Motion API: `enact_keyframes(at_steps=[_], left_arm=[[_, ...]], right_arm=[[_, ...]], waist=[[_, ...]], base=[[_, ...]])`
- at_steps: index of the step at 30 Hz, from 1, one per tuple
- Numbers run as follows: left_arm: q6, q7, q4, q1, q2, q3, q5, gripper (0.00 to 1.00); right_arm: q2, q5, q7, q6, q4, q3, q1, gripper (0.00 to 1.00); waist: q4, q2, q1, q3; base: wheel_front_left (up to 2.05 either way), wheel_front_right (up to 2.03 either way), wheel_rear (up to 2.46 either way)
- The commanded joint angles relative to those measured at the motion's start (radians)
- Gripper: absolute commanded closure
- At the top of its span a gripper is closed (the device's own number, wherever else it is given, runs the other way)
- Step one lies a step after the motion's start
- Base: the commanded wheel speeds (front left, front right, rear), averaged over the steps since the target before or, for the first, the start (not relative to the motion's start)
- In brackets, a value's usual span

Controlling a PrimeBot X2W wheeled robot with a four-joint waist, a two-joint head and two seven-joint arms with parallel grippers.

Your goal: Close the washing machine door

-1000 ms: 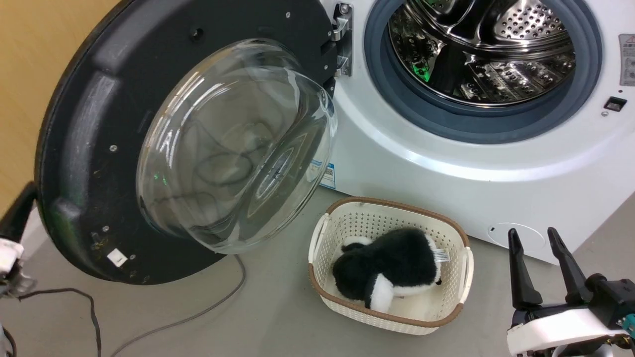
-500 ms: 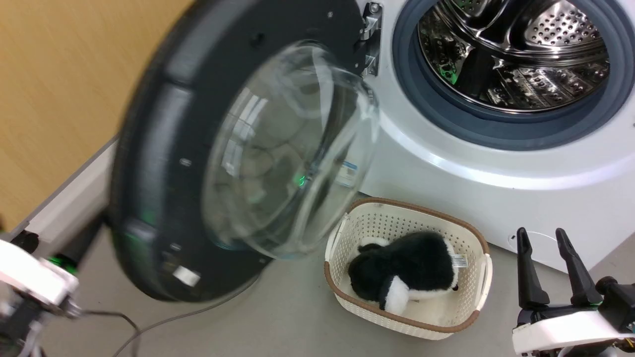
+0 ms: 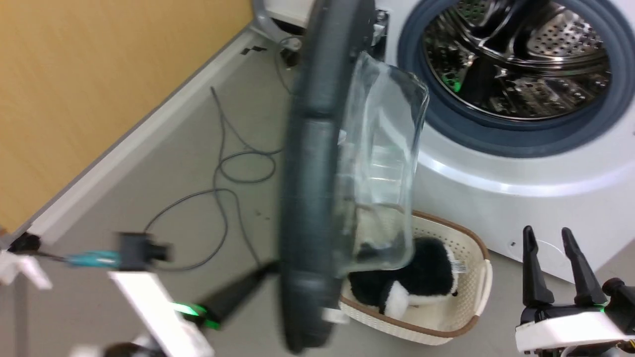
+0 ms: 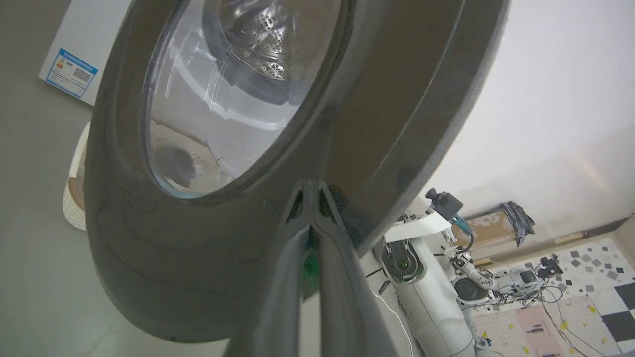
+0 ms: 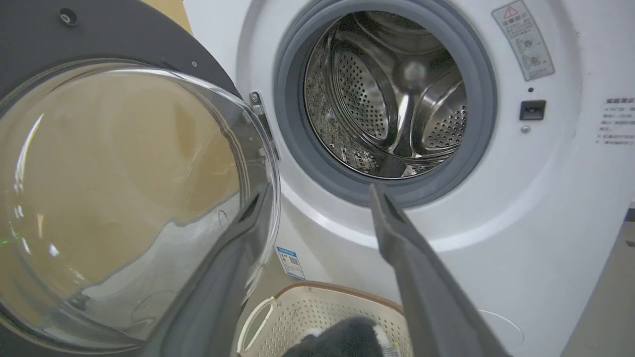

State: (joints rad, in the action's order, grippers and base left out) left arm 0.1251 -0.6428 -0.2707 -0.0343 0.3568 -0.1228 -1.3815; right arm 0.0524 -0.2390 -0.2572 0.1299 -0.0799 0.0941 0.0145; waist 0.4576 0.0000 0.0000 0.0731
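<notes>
Washing machine door (image 3: 310, 173) stands half open and blurred in the head view, edge-on to the camera and roughly square to the front of the washing machine (image 3: 496, 198), hinged at the left of the drum opening. Its glass bowl (image 3: 382, 163) bulges toward the grey gasket (image 3: 516, 141), with open space between the two. The door's lower edge overlaps the left rim of a cream basket (image 3: 466, 317) on the floor, which holds a black-and-white plush toy (image 3: 412, 282); whether the door clears the basket cannot be told. Cables (image 3: 223, 163) lie on the floor left of the door, beside a yellow wall (image 3: 74, 99). The left wrist view gives the door's outer face (image 4: 198, 258): the left gripper (image 4: 311, 188) has its fingers pressed together, gripping nothing, tips against the dark rim below the window. The right wrist view gives the inner face (image 5: 30, 44), the steel drum (image 5: 387, 99) and the latch slot (image 5: 532, 109). The right gripper (image 3: 548, 235) hangs low before the machine, fingers spread and empty, well apart from the door.
</notes>
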Motion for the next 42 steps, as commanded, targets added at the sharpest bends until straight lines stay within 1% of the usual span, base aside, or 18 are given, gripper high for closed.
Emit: enact_keyframes(at_steps=[1,7,10,13,15,17,22,26,31,35,39,42], left_arm=[[0.006,0.022,-0.011,0.008,-0.022,-0.07,0.016,1.0],[0.006,0.097,0.028,-0.037,-0.063,-0.284,0.058,1.0],[0.006,0.166,0.069,-0.075,-0.093,-0.358,0.063,1.0],[0.006,0.254,0.121,-0.123,-0.123,-0.409,0.064,1.0],[0.006,0.318,0.153,-0.162,-0.132,-0.447,0.082,1.0],[0.006,0.363,0.182,-0.195,-0.142,-0.492,0.069,1.0],[0.006,0.455,0.255,-0.281,-0.152,-0.578,0.036,1.0],[0.006,0.523,0.305,-0.344,-0.152,-0.63,0.016,1.0],[0.006,0.593,0.36,-0.413,-0.145,-0.704,0.009,1.0],[0.006,0.633,0.365,-0.441,-0.118,-0.759,-0.01,1.0],[0.006,0.676,0.335,-0.445,-0.069,-0.793,-0.032,1.0],[0.006,0.743,0.316,-0.437,-0.012,-0.793,-0.016,1.0]], right_arm=[[-0.002,0.002,-0.005,0.001,0.003,0.0,0.018,0.0],[-0.002,0.013,-0.005,0.001,0.01,-0.002,0.031,0.0],[-0.002,0.018,-0.005,0.001,0.01,-0.002,0.037,0.0],[-0.002,0.02,-0.005,0.001,0.012,0.001,0.044,0.0],[-0.002,0.022,-0.005,0.001,0.013,0.002,0.05,0.0],[-0.002,0.023,-0.005,0.001,0.013,0.006,0.054,0.0],[-0.002,0.025,-0.005,0.001,0.016,0.01,0.068,0.0],[-0.002,0.022,-0.005,0.001,0.016,0.017,0.075,0.0],[-0.002,0.02,-0.005,0.001,0.017,0.017,0.081,0.0],[-0.002,0.017,-0.005,0.001,0.015,0.019,0.08,0.0],[-0.002,0.018,-0.005,0.001,0.012,0.018,0.072,0.0],[-0.002,0.016,-0.005,0.001,0.018,0.02,0.068,0.0]], waist=[[-0.024,0.0,0.0,-0.003],[-0.097,0.0,0.0,0.008],[-0.146,0.0,0.0,0.019],[-0.198,0.0,0.0,0.032],[-0.236,0.0,0.0,0.041],[-0.272,0.0,0.0,0.049],[-0.352,0.0,0.0,0.077],[-0.394,0.0,0.0,0.098],[-0.412,0.0,0.0,0.112],[-0.411,0.0,0.0,0.107],[-0.402,0.0,0.0,0.083],[-0.393,0.0,0.0,0.064]], base=[[0.0,0.0,0.0],[0.0,0.0,0.0],[0.0,0.0,0.0],[0.0,0.0,0.0],[0.0,0.0,0.0],[0.0,0.0,0.0],[0.0,0.0,0.0],[0.0,0.0,0.0],[0.0,0.0,0.0],[0.0,0.0,0.0],[0.0,0.0,0.0],[0.0,0.0,0.0]])
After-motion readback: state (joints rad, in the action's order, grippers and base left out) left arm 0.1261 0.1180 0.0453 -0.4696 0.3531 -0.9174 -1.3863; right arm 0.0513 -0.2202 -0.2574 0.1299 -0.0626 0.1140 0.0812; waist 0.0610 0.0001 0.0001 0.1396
